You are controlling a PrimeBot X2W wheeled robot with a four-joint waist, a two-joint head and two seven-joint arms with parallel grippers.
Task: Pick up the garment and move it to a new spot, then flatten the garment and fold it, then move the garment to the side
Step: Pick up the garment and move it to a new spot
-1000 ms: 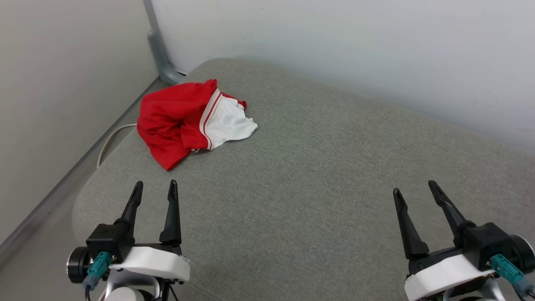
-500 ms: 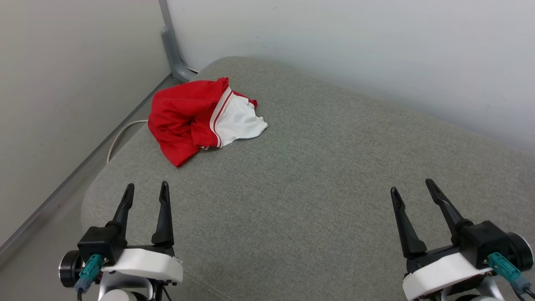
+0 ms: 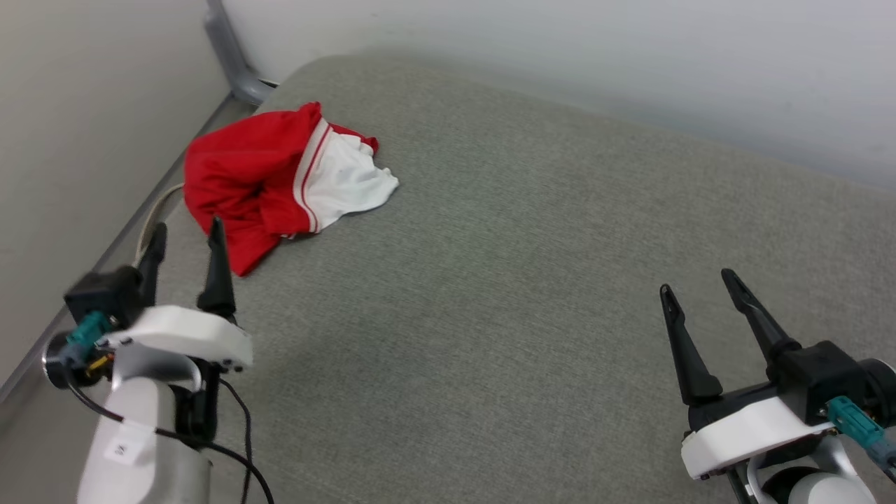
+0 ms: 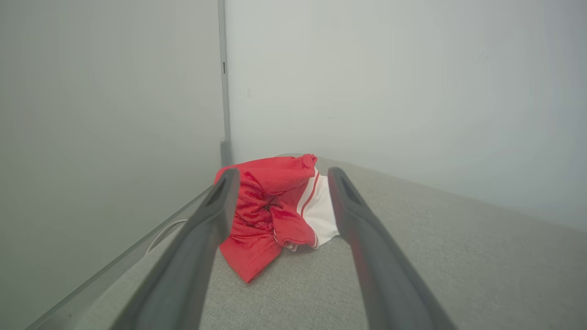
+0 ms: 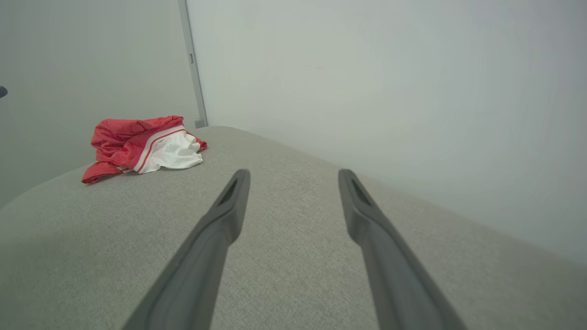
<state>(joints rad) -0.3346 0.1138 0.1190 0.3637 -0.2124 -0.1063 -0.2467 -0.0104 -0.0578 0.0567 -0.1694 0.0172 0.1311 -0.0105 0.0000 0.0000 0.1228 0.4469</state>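
a pale wall (image 3: 70, 105) runs down the left, and a white cable (image 3: 148, 218) curves beside the rounded edge of the grey fabric surface (image 3: 490, 280). the left pincer (image 3: 187, 224) hangs over that near-left edge, fingers apart and empty, tips just short of the garment (image 3: 245, 175). the garment lies crumpled near the surface's far left corner, red with a white sleeve and striped trim showing. a grey post (image 3: 231, 63) stands in the room's corner behind it. a plain back wall (image 3: 560, 42) lines the far side. the right pincer (image 3: 695, 280) sits at the near right, fingers apart and empty, well apart from the garment.
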